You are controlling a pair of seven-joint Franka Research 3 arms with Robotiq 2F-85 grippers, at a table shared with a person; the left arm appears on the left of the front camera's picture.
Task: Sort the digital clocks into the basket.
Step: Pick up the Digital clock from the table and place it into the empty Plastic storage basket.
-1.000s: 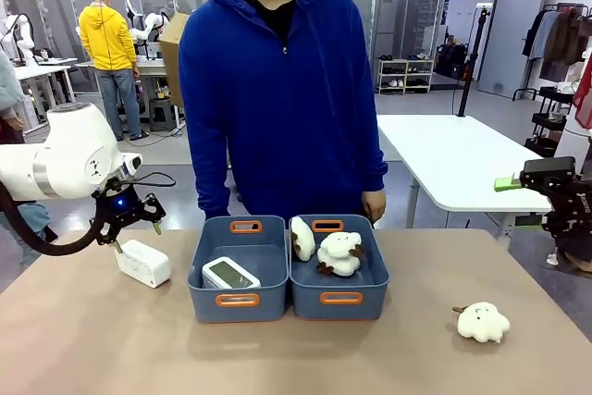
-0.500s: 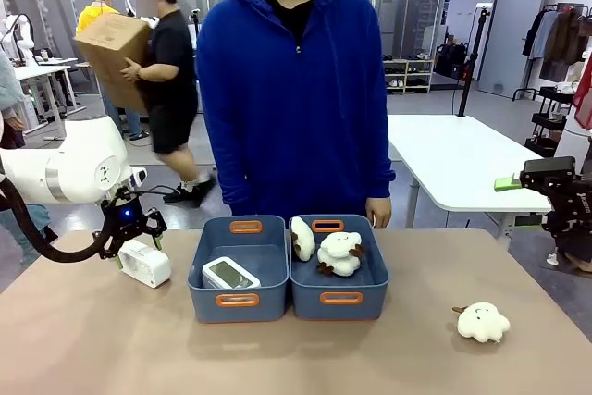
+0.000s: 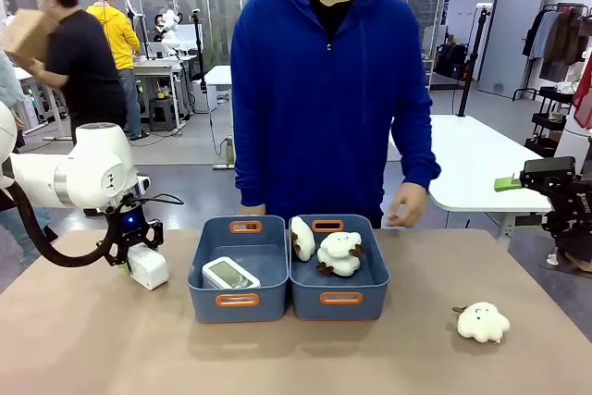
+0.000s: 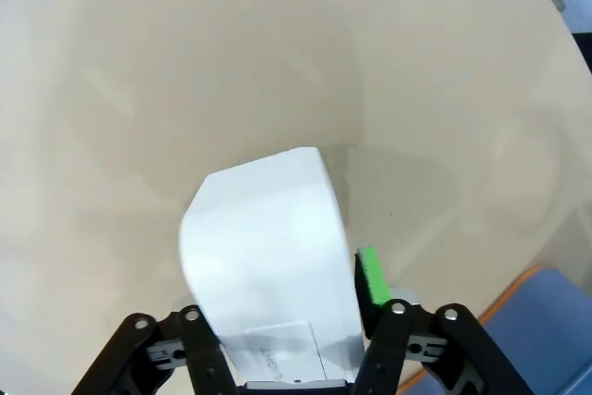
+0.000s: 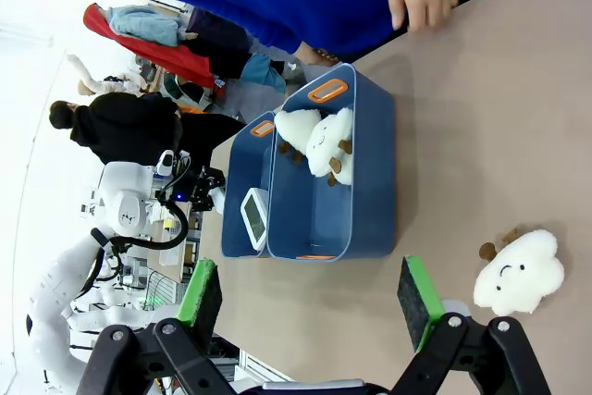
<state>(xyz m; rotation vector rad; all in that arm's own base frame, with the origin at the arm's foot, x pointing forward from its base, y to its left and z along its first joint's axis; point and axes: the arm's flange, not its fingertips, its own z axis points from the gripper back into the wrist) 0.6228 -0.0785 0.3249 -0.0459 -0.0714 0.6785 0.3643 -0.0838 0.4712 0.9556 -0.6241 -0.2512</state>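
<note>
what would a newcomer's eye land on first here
The person in the blue hoodie at the far side of the table dominates the front view. Mid-table, side by side, the left basket holds a digital clock and the right basket holds cloud plush toys. At the table's left, the left gripper clamps a second white clock.

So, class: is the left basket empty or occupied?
Occupied: one clock lies in the basket, display facing up.

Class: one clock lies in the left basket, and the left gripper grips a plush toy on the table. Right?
No: what the left gripper grips is a second clock, as the left wrist view shows. The rest holds.
</note>
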